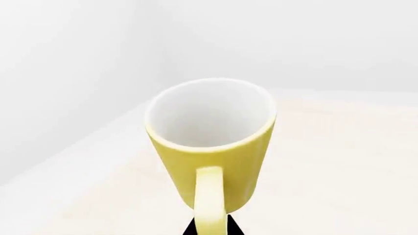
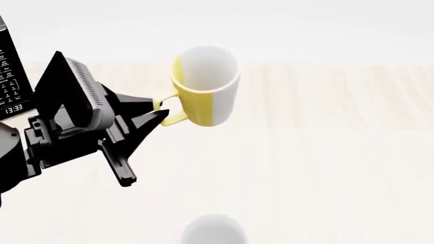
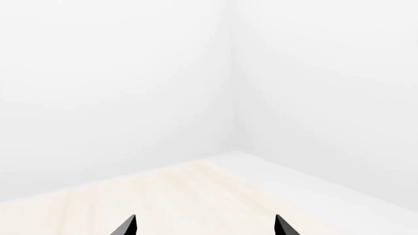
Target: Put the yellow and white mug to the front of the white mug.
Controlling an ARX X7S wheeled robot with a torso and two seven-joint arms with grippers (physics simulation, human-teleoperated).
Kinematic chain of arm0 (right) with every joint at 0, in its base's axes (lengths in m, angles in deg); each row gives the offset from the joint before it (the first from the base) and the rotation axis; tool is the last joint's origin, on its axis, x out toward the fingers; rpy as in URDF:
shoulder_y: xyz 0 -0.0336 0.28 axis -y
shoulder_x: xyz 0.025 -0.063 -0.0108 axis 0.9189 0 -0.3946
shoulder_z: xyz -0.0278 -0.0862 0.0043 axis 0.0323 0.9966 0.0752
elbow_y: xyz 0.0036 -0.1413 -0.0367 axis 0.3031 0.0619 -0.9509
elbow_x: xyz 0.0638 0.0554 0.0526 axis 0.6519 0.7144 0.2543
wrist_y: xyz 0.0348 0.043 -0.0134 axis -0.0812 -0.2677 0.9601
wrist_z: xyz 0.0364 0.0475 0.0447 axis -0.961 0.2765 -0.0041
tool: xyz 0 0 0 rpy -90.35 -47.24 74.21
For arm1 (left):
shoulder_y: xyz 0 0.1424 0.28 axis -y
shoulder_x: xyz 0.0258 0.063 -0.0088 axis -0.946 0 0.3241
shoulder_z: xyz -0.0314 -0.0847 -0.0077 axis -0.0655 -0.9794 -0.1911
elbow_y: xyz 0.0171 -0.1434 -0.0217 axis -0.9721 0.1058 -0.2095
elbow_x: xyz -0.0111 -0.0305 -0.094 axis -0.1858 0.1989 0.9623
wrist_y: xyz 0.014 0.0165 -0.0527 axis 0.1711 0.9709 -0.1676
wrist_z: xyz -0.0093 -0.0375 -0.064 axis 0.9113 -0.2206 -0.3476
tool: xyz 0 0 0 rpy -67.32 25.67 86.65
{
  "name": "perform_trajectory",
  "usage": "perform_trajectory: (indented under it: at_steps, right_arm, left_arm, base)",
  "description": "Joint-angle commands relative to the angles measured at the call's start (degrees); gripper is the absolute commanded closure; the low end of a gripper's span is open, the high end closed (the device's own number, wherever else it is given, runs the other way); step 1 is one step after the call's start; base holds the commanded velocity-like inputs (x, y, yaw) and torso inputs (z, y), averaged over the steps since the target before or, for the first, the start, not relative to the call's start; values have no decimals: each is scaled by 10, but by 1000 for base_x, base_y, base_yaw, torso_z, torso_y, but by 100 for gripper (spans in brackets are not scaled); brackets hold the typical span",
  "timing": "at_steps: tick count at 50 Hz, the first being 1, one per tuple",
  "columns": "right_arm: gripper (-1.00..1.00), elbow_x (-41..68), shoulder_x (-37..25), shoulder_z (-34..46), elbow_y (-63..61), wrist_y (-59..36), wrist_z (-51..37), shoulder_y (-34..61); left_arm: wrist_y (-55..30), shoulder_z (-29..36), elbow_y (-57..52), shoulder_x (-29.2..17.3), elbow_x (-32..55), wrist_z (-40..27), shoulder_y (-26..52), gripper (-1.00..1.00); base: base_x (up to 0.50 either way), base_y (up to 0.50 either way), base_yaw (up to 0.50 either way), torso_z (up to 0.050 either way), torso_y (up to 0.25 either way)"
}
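yellow and white mug [image 2: 203, 86] seemingly tilted; handle leftward

Pale wood tabletop [image 2: 326, 152], white walls [image 3: 130, 73] meeting at a corner behind

The small yellow and white mug [image 2: 203, 86] hangs above the pale wooden bench [image 2: 326, 152], the left gripper [image 2: 157, 113] at its handle, left of it; the larger white mug [image 2: 213, 231] sits nearer the robot.
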Motion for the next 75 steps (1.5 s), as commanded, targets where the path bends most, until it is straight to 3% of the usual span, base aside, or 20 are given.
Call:
perform_trajectory:
  at_steps: [1,42,75]
  right_arm:
    - [-100,2,-2,0,-1,2,-1,-2]
    - [-100,3,-9,4,-3,4,-8,-5]
    - [-100,0,-13,11,0,7,-12,-2]
  left_arm:
    - [1,10,-6,5,-7,-8,5,100]
    - [57,47,56,25,-39,-5,-17,100]
    - [194,38,244,73,-36,37,-64,100]
  base:
    - [0,0,0,0,0]
    - [0,0,0,0,0]
    - [0,0,0,0,0]
